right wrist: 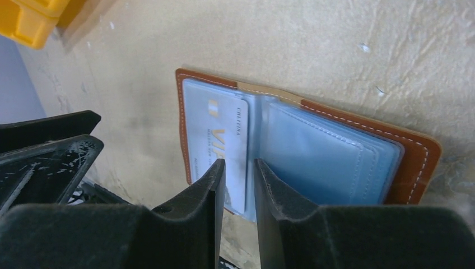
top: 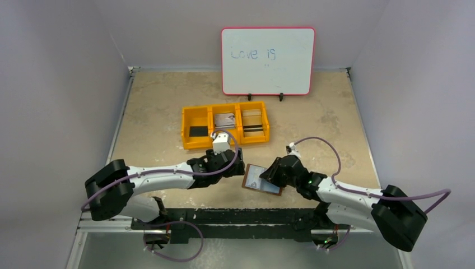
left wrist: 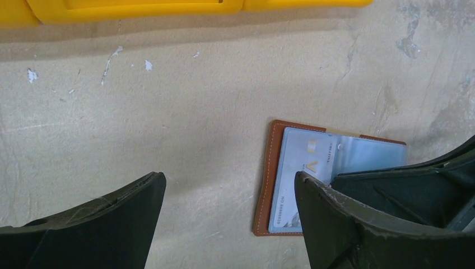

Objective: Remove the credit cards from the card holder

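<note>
The card holder (top: 255, 182), a brown leather wallet, lies open on the table between the arms; it also shows in the left wrist view (left wrist: 268, 185) and the right wrist view (right wrist: 417, 159). A grey-white credit card (left wrist: 305, 168) sits in its left clear sleeve (right wrist: 215, 131). My right gripper (top: 270, 172) is low over the wallet's middle fold (right wrist: 240, 162), jaws a narrow gap apart with nothing pinched between them. My left gripper (top: 238, 170) is wide open and empty (left wrist: 229, 179), its right finger (left wrist: 336, 213) over the wallet's left edge.
A yellow three-compartment bin (top: 187, 120) stands behind the arms, holding a black card (top: 198, 131), a grey-white card (top: 225, 120) and a beige striped card (top: 253, 124). A whiteboard (top: 268, 60) stands at the back. Grey walls enclose both sides.
</note>
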